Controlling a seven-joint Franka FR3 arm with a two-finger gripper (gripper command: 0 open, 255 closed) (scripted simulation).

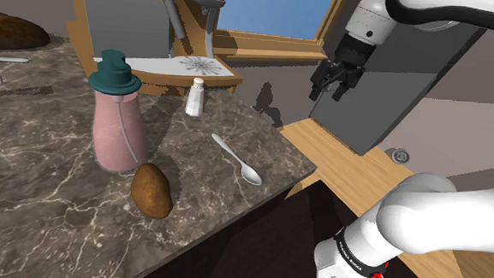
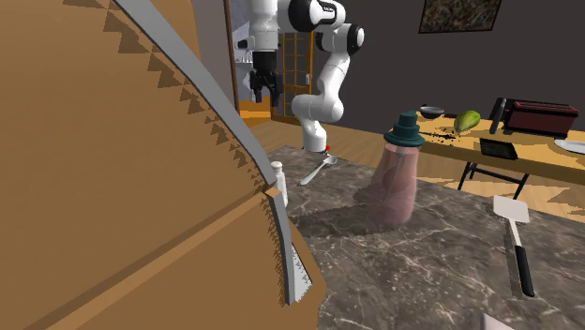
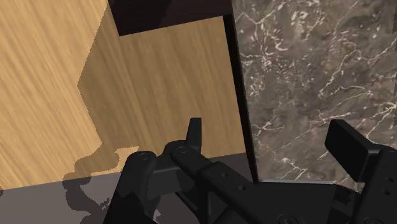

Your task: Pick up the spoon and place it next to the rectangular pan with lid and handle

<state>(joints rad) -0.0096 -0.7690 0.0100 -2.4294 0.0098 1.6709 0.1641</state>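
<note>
My gripper [image 1: 332,84] hangs wide open with nothing between its fingers, up in the air off the counter's corner. Below it, the wrist view gives me a wood floor [image 3: 51,76] and the edge of the dark marble counter [image 3: 305,63]. The spoon [image 1: 236,159] lies flat on that counter near the corner, well apart from the gripper, with a potato [image 1: 151,190] and a pink bottle [image 1: 116,124] close by. The second exterior view adds a wooden table [image 2: 534,156] across the room carrying the dark red pan [image 2: 542,118], plus a spatula [image 2: 516,234] on the marble. The shoulder view has a window [image 1: 268,11] behind the counter.
</note>
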